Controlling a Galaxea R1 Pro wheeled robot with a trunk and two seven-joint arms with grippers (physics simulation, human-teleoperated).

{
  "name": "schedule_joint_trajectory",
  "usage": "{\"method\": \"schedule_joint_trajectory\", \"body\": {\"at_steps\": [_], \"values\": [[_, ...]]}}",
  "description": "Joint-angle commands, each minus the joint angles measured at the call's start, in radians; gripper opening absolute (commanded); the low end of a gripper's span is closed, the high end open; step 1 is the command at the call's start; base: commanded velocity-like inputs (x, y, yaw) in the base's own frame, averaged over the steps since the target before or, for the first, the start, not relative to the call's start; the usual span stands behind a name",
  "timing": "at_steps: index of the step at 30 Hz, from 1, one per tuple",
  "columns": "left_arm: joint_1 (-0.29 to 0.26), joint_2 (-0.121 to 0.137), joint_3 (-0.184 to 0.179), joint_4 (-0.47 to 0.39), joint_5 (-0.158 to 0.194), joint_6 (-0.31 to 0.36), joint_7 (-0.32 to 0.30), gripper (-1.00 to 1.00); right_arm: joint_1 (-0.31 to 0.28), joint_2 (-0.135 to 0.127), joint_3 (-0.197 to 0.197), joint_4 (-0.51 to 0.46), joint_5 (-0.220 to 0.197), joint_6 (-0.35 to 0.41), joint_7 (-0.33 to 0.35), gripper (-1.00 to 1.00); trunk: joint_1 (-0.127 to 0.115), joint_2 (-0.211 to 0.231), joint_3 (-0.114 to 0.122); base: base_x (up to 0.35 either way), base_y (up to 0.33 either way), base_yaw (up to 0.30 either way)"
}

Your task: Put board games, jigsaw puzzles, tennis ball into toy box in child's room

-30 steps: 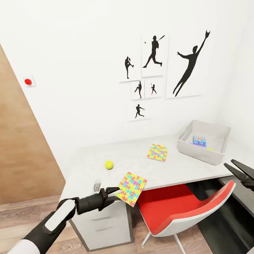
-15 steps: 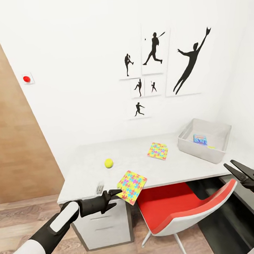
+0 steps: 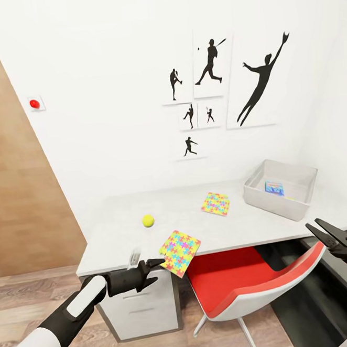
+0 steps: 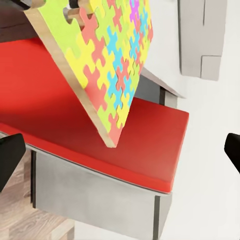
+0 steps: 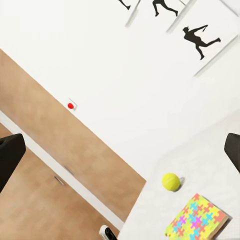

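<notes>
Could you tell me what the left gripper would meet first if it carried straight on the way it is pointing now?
Most likely the near jigsaw puzzle overhanging the table edge: the left gripper, jaws open, points at its lower corner. Depth is unclear; passing under it, the red chair seat would come next.
</notes>
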Motion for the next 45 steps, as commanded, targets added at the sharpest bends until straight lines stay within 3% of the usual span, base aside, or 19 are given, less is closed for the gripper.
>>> {"method": "schedule_joint_trajectory", "body": {"at_steps": [1, 20, 45], "values": [[-0.001, 0.001, -0.003, 0.000, 0.001, 0.000, -0.004, 1.00, -0.001, -0.001, -0.001, 0.000, -0.001, 0.005, 0.003, 1.00, 0.004, -0.008, -0.004, 0.000, 0.000, 0.000], [-0.001, -0.006, -0.010, 0.000, -0.001, -0.021, -0.004, 1.00, -0.001, 0.001, -0.001, 0.000, 0.001, 0.004, 0.005, 1.00, 0.077, -0.141, -0.064, 0.000, 0.000, 0.000], [-0.001, -0.005, -0.005, -0.001, -0.021, -0.022, -0.006, 1.00, -0.001, -0.004, -0.002, 0.017, -0.001, 0.004, 0.005, 1.00, 0.077, -0.141, -0.064, 0.027, -0.025, 0.000]]}}
